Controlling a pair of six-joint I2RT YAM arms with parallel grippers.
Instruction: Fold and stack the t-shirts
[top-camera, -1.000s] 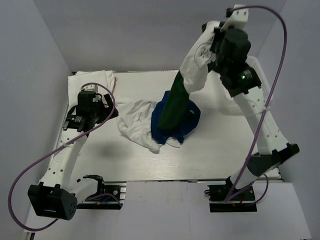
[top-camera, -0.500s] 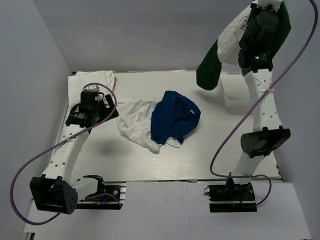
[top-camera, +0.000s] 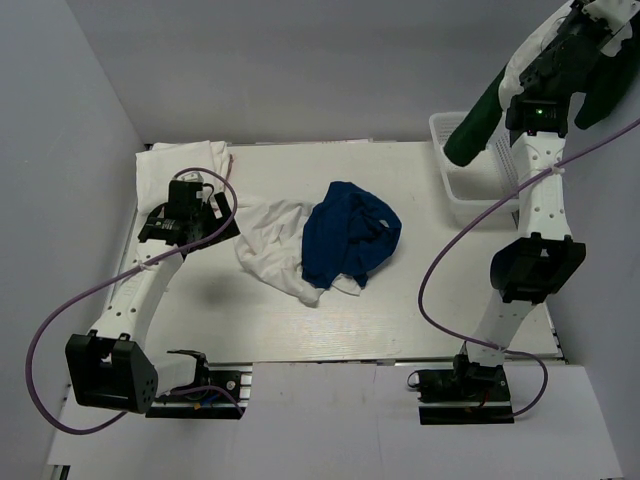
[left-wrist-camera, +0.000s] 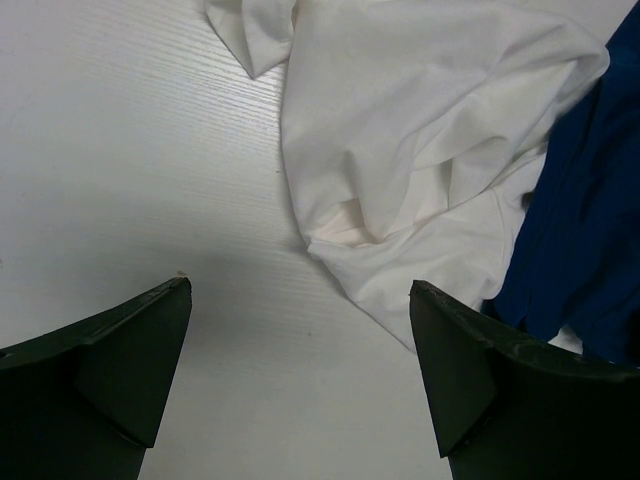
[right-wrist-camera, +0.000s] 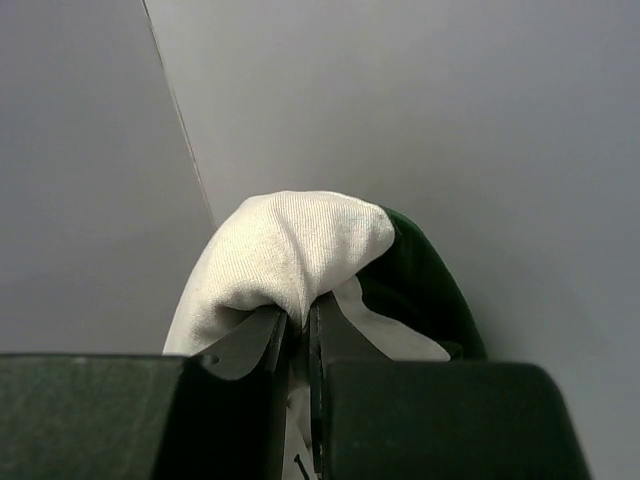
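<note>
Fingers of left gripper (left-wrist-camera: 300, 288) stand apart, white t-shirt (left-wrist-camera: 420, 150) just to their right; right gripper (right-wrist-camera: 300, 322) clamps green-and-white shirt (right-wrist-camera: 300, 250) aloft

We see a white desk (top-camera: 420, 300). Near its middle lies a crumpled white shirt (top-camera: 268, 248), and a blue shirt (top-camera: 350, 235) overlaps its right side. A flat white cloth (top-camera: 180, 160) sits in the far left corner; a white basket (top-camera: 475, 195) stands at the far right.
</note>
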